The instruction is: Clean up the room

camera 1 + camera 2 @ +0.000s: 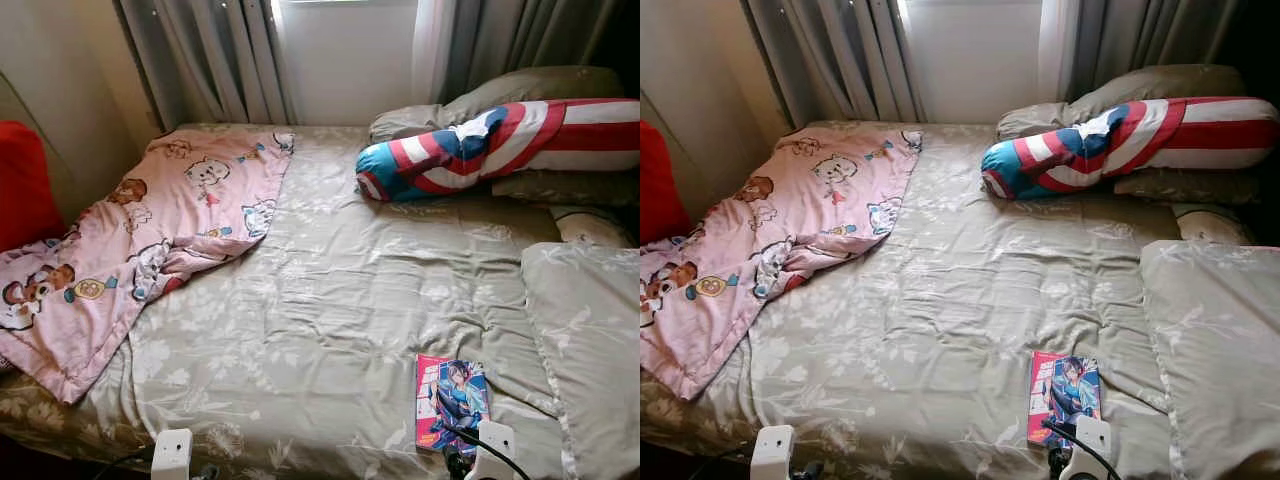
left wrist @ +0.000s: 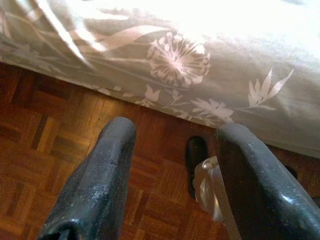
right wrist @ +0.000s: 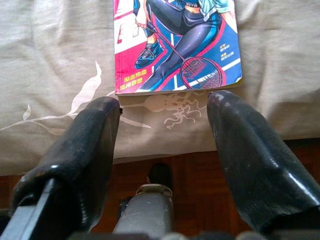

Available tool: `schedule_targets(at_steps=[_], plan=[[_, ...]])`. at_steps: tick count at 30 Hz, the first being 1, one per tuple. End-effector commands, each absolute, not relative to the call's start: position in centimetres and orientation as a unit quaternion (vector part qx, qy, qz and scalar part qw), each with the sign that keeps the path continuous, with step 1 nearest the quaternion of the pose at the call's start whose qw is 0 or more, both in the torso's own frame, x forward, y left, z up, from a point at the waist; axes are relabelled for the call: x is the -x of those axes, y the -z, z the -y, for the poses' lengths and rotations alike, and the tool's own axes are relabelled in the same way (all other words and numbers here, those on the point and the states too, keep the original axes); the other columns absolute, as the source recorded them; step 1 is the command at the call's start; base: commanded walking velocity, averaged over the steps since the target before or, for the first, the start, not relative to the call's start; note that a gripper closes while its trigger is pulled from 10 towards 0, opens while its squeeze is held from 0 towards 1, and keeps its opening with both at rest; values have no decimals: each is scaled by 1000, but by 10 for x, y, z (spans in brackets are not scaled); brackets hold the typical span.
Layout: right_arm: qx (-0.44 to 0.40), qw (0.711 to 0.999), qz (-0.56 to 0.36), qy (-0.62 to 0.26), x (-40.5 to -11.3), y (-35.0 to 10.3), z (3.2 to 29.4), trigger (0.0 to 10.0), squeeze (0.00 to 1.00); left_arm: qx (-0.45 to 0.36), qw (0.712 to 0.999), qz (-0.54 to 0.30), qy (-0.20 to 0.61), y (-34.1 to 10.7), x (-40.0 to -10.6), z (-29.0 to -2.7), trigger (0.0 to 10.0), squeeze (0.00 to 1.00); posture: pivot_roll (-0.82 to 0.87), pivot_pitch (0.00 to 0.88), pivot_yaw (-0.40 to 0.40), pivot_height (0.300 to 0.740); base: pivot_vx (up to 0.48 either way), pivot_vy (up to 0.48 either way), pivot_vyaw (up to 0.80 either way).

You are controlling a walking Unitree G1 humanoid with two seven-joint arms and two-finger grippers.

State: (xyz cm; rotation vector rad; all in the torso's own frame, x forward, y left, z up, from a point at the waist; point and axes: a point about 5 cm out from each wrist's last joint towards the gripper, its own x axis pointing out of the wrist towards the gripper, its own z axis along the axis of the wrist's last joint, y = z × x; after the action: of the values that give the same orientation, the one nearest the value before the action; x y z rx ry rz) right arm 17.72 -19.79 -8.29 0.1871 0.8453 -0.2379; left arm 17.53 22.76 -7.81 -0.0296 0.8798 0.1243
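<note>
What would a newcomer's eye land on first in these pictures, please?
Probably the red, white and blue striped bolster pillow at the head of the bed, then the pink cartoon blanket crumpled on the left. A bright comic book lies near the bed's front edge, with the open right gripper just short of it.

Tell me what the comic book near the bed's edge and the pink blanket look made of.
Comic book: paper with a glossy printed cover, judging by its sheen and thin flat edge. Pink blanket: soft woven fabric, likely cotton or a blend, matte, rumpled in folds, with a stitched hem and cartoon print.
</note>
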Motion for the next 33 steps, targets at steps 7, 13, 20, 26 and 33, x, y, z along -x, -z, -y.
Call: schedule_targets(at_steps=[7,13,20,26,33], plan=[[-104,897,-411,125,-177,84,198,10000,0,6,895,-441,-65,79,-166,-240,10000,0,-29,0,49,740,0,0,0],[-107,897,-411,121,-179,83,195,10000,0,12,897,-437,-64,79,-167,-238,10000,0,-26,0,47,740,0,91,0],[-106,896,-413,123,-179,83,194,10000,0,12,899,-434,-58,80,-170,-231,10000,0,-28,0,48,740,0,288,0],[-106,895,-416,124,-177,84,193,10000,0,12,900,-431,-57,79,-171,-231,10000,0,-27,0,47,740,0,296,0],[-108,894,-417,125,-176,85,193,10000,0,11,902,-429,-56,78,-170,-237,10000,0,-26,0,46,740,0,317,0]])
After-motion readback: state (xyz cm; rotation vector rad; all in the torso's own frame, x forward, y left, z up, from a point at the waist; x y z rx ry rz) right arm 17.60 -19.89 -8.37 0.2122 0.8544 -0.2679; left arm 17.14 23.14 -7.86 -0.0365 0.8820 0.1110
